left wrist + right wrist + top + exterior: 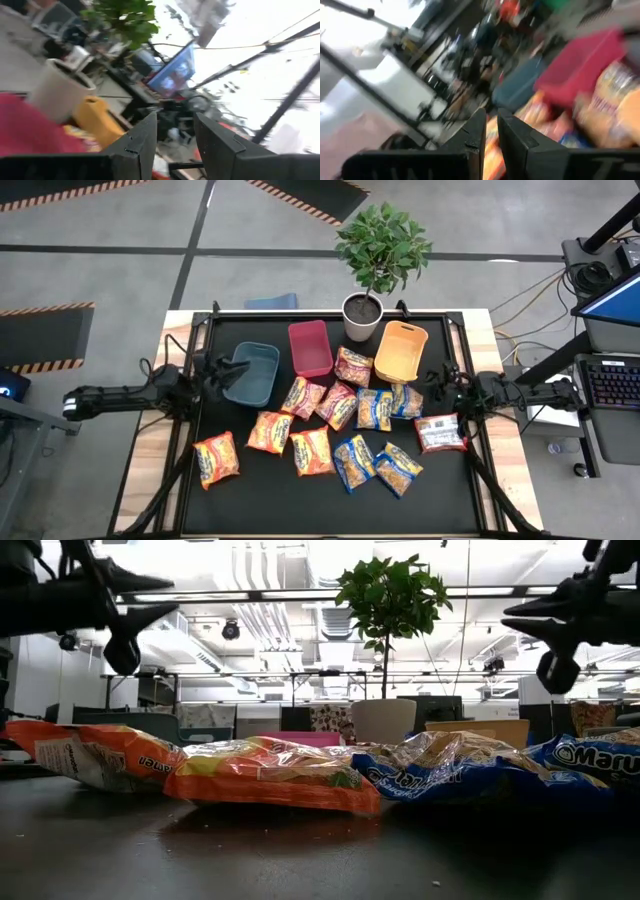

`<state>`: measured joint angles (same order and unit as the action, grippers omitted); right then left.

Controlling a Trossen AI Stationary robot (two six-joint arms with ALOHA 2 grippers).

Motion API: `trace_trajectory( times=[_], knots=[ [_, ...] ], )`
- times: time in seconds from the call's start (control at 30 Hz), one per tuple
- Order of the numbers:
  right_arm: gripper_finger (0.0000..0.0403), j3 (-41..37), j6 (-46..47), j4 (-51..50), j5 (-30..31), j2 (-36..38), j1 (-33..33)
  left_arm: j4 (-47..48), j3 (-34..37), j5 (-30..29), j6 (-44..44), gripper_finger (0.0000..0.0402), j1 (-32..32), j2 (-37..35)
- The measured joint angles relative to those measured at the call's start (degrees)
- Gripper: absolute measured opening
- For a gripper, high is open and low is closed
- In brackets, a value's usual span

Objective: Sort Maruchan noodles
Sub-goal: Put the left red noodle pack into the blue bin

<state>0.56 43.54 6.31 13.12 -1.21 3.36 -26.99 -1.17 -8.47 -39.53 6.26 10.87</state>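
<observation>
Black table (240, 500), bearing all. Teal bin (252, 372), red bin (310, 347), orange bin (401, 350) lined along far edge, pot plant (368, 270) between last two. Noodles (330, 430) strewn mid-table, none binned. Left gripper (222, 376) over teal bin, fingers parted, empty. Right gripper (436, 378) beside orange bin, fingers nearly together, empty.

Noodle packets (340, 432) scattered on black table (250, 505) before three bins (310, 347).
</observation>
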Motion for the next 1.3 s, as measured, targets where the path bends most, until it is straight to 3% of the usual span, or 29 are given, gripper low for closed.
trace_trajectory(
  times=[0.17,0.4,0.67,0.77,0.9,1.03,1.2,1.3],
  knots=[
    [0.0038,-0.01,-5.6,7.01,4.52,-0.01,0.0,-0.92,0.02,-0.37,-0.29,0.0116,-1.89,0.04],
    [0.0038,0.05,-22.58,21.85,-0.67,0.0,0.0,-6.09,0.0,-0.55,-1.07,0.0116,-3.55,1.87],
    [0.0038,3.53,-38.43,22.75,2.01,-0.82,0.0,-23.11,-0.04,-0.65,1.43,0.0116,-5.0,9.81],
    [0.0038,5.74,-43.71,22.37,2.49,-1.32,0.0,-22.45,-2.48,-1.34,1.65,0.0116,-4.98,13.63],
    [0.0038,8.4,-48.62,19.46,1.95,-1.6,-0.01,-16.16,-9.13,-1.33,1.9,0.0116,-5.0,19.55],
    [0.0038,10.18,-51.09,17.4,1.93,-1.57,0.0,-3.01,-17.89,1.62,4.01,0.0116,-4.98,24.8],
    [0.0038,10.09,-51.07,12.59,1.93,-1.6,0.0,24.79,-32.03,10.3,3.9,0.0116,-5.01,31.41],
    [0.0038,10.09,-51.13,12.39,1.95,-1.59,0.0,41.13,-39.97,11.16,3.17,0.0116,-5.11,36.8]
  ],
)
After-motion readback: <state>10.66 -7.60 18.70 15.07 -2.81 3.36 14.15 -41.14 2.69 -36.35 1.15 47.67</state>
